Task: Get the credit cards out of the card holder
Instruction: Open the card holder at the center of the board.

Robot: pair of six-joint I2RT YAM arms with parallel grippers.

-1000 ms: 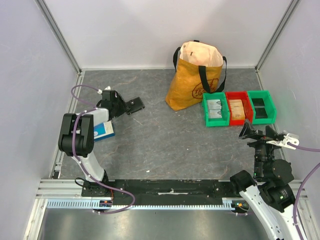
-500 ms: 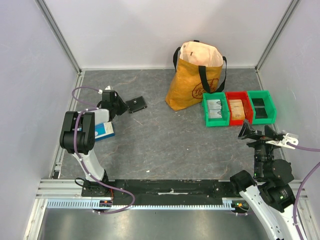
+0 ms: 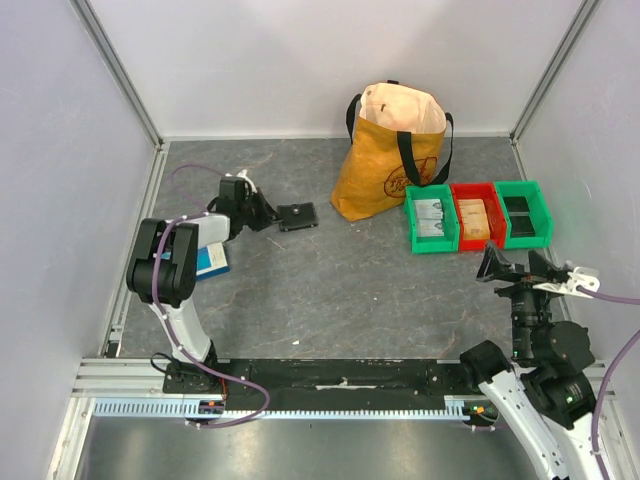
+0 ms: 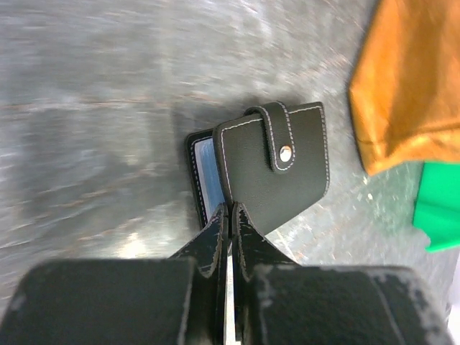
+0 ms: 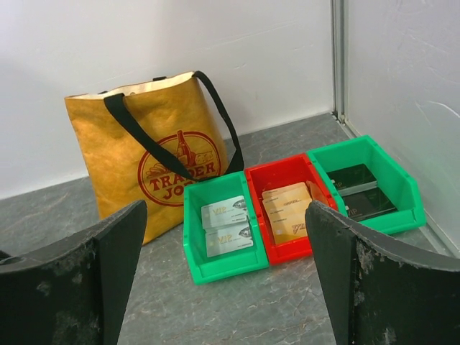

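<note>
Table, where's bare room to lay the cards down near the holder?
The widest bare stretch is the middle of the table, between the card holder, the bins and the near edge. The back left corner is also free. It is crowded back right, where the tote bag stands by the bins.

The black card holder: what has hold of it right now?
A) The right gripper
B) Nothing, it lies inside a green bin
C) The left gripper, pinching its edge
C: the left gripper is shut on the near edge of the card holder, while the right gripper stands wide open, far from it.
</note>
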